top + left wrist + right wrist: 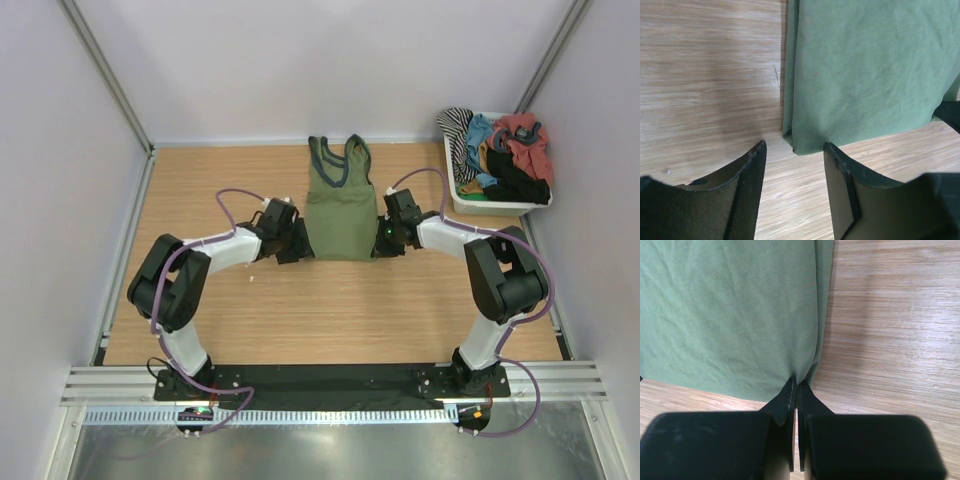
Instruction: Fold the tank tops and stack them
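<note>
Pinched likely limp, light olive tank top [340,205] at its right hem corner with right gripper [796,385], with left gripper [795,144] spread at its left corner.

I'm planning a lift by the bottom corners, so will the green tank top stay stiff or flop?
Probably floppy: the green tank top lies flat with soft wrinkles, and its hem puckers where the right gripper pinches it in shut jaws. Likely light: the cloth looks thin. Lifted by one corner, it would likely sag.
</note>
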{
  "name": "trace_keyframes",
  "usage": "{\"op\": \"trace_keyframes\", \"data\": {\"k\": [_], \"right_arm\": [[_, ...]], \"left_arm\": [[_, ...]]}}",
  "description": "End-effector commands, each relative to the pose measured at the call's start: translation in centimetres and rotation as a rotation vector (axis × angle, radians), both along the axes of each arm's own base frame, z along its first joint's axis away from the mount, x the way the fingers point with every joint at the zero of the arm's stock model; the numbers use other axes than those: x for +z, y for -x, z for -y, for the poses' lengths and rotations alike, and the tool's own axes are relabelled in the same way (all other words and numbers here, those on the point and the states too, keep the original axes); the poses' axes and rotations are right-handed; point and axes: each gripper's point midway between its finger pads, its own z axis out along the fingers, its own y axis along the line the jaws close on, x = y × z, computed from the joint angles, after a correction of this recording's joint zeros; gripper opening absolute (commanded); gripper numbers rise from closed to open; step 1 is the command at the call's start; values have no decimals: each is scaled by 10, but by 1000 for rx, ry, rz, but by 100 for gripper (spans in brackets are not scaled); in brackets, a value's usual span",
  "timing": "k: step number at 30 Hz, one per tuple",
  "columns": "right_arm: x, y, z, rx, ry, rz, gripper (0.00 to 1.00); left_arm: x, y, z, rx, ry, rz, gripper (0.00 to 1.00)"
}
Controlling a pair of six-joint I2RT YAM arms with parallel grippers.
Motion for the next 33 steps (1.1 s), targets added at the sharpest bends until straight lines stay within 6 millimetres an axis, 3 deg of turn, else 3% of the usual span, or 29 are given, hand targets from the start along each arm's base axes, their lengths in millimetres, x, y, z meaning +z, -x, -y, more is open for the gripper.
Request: {"op": "trace_keyframes", "data": {"k": [1, 5, 8, 14, 16, 17, 21, 24, 30, 32, 33], "right_arm": [[11, -4, 1, -7, -12, 35, 3], [12, -5, 0, -6, -15, 38, 3], [12, -4, -1, -3, -17, 35, 3], [15, -4, -1, -1, -19, 40, 3], [15, -5, -1, -1, -19, 40, 3], [15, -3, -1, 3, -20, 35, 3], [16, 7, 0, 11, -22, 16, 1], [19, 27, -1, 26, -36, 0, 1], [29, 69, 11, 37, -25, -16, 1], [27, 86, 15, 43, -21, -40, 1], [35, 92, 14, 43, -37, -22, 1]], "left_arm": [[8, 4, 0, 10, 7, 25, 52], [7, 2, 7, -1, 25, 34, 55], [-5, 1, 9, -1, 12, 4, 53], [-22, -6, 12, 28, 5, -21, 31], [-26, -5, 13, 31, 6, -31, 14], [-26, -4, 11, 32, 3, -33, 0], [-7, 1, 2, 41, -14, 17, 0], [2, 20, 1, 15, -29, 21, 0], [6, 79, 4, -33, -39, -1, 0], [19, 92, 8, -53, -20, 20, 0], [22, 98, 5, -51, -20, 22, 0]]}}
